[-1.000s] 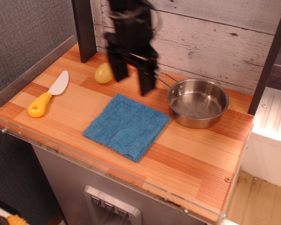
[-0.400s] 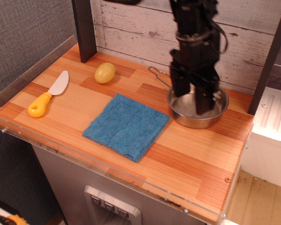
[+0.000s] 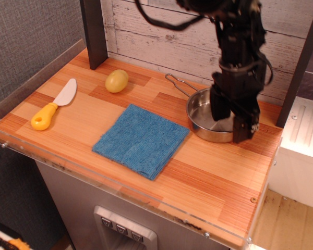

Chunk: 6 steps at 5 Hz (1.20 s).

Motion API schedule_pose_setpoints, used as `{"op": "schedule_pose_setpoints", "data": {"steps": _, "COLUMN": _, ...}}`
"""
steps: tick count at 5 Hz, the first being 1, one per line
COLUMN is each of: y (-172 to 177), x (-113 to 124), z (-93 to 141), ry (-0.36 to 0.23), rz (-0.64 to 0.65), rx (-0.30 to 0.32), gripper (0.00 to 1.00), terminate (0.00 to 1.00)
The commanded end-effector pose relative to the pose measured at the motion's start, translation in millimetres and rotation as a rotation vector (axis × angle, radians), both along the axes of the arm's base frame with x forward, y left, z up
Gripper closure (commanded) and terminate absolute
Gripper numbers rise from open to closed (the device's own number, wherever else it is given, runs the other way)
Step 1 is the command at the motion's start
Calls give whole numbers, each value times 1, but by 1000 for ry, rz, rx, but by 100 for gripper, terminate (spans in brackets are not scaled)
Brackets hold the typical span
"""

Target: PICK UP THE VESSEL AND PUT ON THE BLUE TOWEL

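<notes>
The vessel (image 3: 204, 119) is a shiny round steel pan at the back right of the wooden table, with its thin wire handle (image 3: 178, 84) pointing back left. My black gripper (image 3: 230, 124) hangs over the pan's right side with its two fingers open, one inside the pan and one at or outside the right rim. It hides the pan's right part. The blue towel (image 3: 141, 138) lies flat in the middle of the table, just left of the pan, with nothing on it.
A yellow-handled knife (image 3: 51, 108) lies at the left. A yellow round object (image 3: 116, 80) sits at the back. A dark post (image 3: 94, 32) stands at the back left, another (image 3: 300, 62) at the right. A plank wall (image 3: 167, 31) runs behind the table.
My gripper has moved from the back middle of the table rightward to the pan, then a little further right and lower over its right rim. The pan and towel have not moved.
</notes>
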<state>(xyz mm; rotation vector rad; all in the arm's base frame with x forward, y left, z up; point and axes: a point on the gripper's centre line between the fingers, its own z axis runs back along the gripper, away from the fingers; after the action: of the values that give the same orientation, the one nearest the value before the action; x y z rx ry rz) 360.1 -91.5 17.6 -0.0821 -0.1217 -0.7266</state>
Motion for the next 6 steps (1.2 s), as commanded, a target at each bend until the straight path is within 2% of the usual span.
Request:
{"op": "schedule_pose_setpoints", "data": {"steps": 1, "y": -3, "x": 2, "z": 12, "ry": -99, "rz": -33, "rx": -1, "gripper": 100, "terminate": 0}}
{"op": "schedule_pose_setpoints", "data": {"steps": 2, "y": 2, "x": 1, "z": 17, "ry": -110, "rz": -33, "rx": -14, "gripper": 100, "terminate": 0}}
{"op": "schedule_pose_setpoints", "data": {"steps": 3, "y": 4, "x": -1, "z": 23, "ry": -146, "rz": -81, "rx": -53, "gripper": 100, "terminate": 0}}
{"op": "schedule_pose_setpoints", "data": {"steps": 4, "y": 5, "x": -3, "z": 24, "ry": -154, "rz": -124, "rx": -86, "gripper": 100, "terminate": 0}}
{"op": "schedule_pose_setpoints", "data": {"steps": 6, "y": 4, "x": -5, "z": 44, "ry": -192, "rz": -193, "rx": -77, "gripper": 100, "terminate": 0}}
